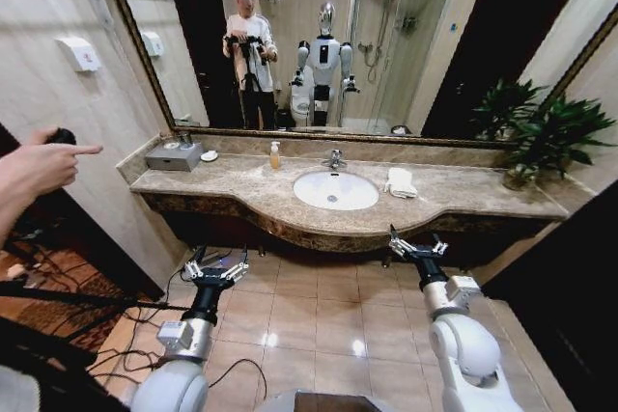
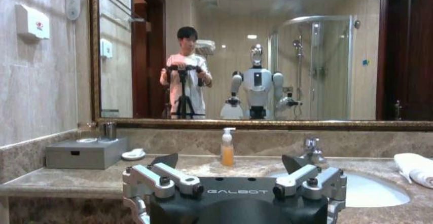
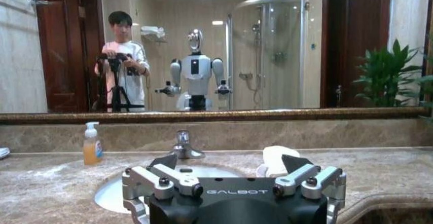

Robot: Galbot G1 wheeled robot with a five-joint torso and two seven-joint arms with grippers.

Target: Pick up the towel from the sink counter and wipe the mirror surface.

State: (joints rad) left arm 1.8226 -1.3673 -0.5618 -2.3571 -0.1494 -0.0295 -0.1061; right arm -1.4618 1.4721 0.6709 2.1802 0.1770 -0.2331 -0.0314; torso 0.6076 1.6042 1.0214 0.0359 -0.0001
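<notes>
The white towel (image 1: 399,181) lies crumpled on the sink counter (image 1: 241,186), right of the white basin (image 1: 335,190). The wide mirror surface (image 1: 319,36) rises behind the counter. My left gripper (image 1: 218,262) hangs open over the floor tiles, short of the counter's front edge and left of the basin. My right gripper (image 1: 417,243) is open too, just before the front edge, roughly in line with the towel. In the right wrist view the towel (image 3: 276,160) sits straight beyond the open right gripper (image 3: 230,162). The left wrist view has the towel (image 2: 416,167) far off to the side of the left gripper (image 2: 230,162).
A chrome faucet (image 1: 335,158) stands behind the basin, an orange soap bottle (image 1: 275,154) left of it. A grey box (image 1: 174,155) and small dish sit at the counter's left end, a potted plant (image 1: 541,137) at the right. Cables and tripod legs (image 1: 68,301) cross the floor at left.
</notes>
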